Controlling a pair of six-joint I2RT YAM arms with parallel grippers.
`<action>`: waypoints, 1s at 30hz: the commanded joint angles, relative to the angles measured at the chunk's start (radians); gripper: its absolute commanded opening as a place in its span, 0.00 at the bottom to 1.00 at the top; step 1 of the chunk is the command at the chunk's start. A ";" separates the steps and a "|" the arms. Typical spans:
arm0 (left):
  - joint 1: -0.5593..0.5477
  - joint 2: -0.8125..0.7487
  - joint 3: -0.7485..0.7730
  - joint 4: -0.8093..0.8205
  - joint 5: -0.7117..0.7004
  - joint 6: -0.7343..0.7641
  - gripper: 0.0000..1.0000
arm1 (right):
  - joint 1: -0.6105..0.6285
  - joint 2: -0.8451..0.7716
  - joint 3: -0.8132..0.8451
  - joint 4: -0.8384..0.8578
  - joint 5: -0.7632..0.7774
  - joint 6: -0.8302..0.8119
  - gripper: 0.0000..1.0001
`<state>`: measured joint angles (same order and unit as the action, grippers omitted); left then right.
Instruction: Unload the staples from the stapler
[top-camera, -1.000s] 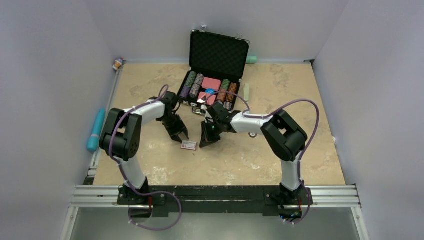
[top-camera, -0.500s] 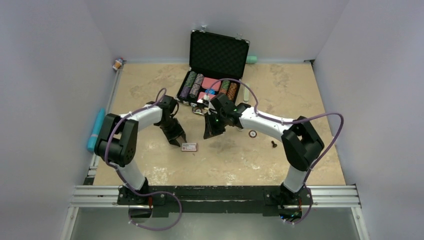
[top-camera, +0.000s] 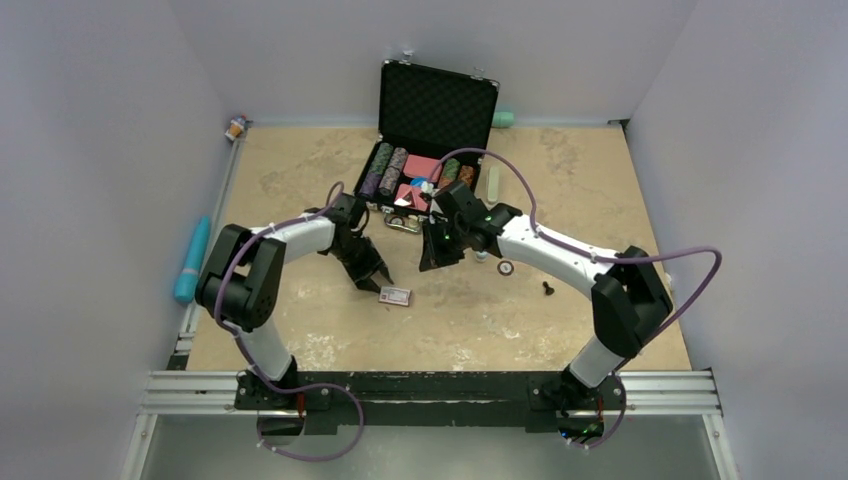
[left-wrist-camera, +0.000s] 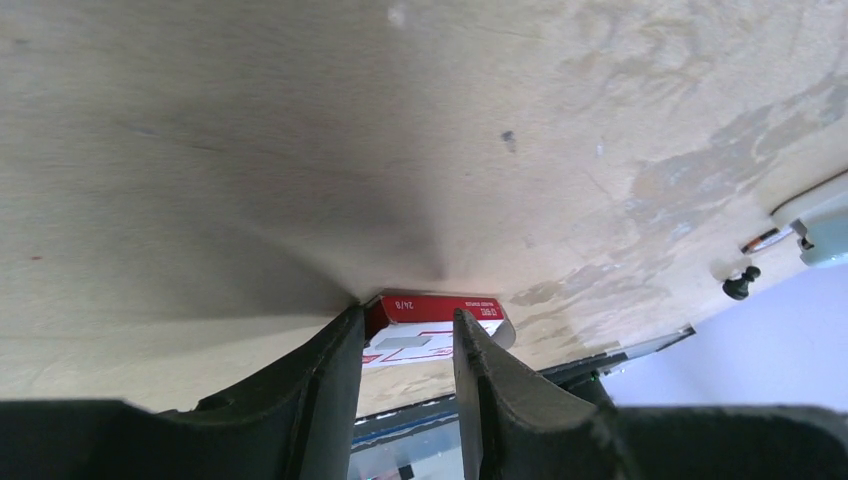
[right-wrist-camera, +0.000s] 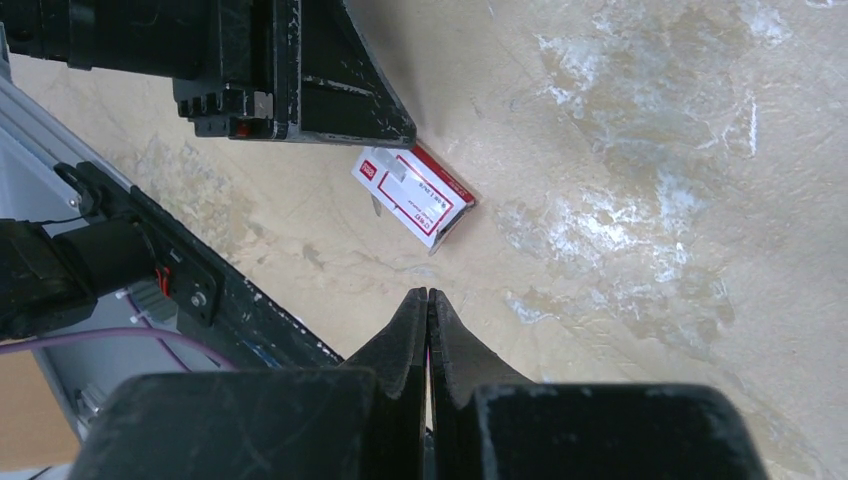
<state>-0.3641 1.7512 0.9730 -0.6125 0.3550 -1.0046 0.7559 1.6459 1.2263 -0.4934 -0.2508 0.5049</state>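
A small red-and-white box (top-camera: 395, 295) lies on the tan table, left of centre. My left gripper (top-camera: 380, 285) stands open, low over the table. Its tips (left-wrist-camera: 405, 315) rest against the near end of the box (left-wrist-camera: 425, 308), the left fingertip (left-wrist-camera: 352, 318) touching a corner. My right gripper (top-camera: 430, 262) hovers a little right of the box (right-wrist-camera: 415, 195), shut with nothing between its jaws (right-wrist-camera: 428, 293). A small silver-and-black thing (top-camera: 404, 222) lies in front of the case; I cannot tell whether it is the stapler. I cannot make out any staples.
An open black case (top-camera: 437, 110) of poker chips stands at the back centre. A pale green stick (top-camera: 492, 183) lies to its right. A small ring (top-camera: 506, 267) and a black piece (top-camera: 547, 289) lie under the right arm. A blue tube (top-camera: 191, 260) lies along the left edge.
My left gripper has slid to the right and the red-and-white box has moved with it. My right gripper has drawn back and to the right, away from the box.
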 joint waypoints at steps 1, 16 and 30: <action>-0.020 0.029 0.002 0.075 -0.007 -0.040 0.42 | -0.010 -0.059 -0.021 -0.018 0.037 -0.004 0.00; -0.019 -0.259 0.051 -0.092 -0.142 0.118 0.76 | -0.022 -0.191 0.029 -0.014 0.060 -0.054 0.50; -0.019 -0.536 0.170 -0.190 -0.237 0.360 0.86 | -0.024 -0.294 0.106 -0.006 0.139 -0.083 0.81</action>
<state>-0.3813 1.2835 1.0733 -0.7761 0.1551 -0.7547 0.7338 1.4231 1.2743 -0.5224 -0.1654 0.4480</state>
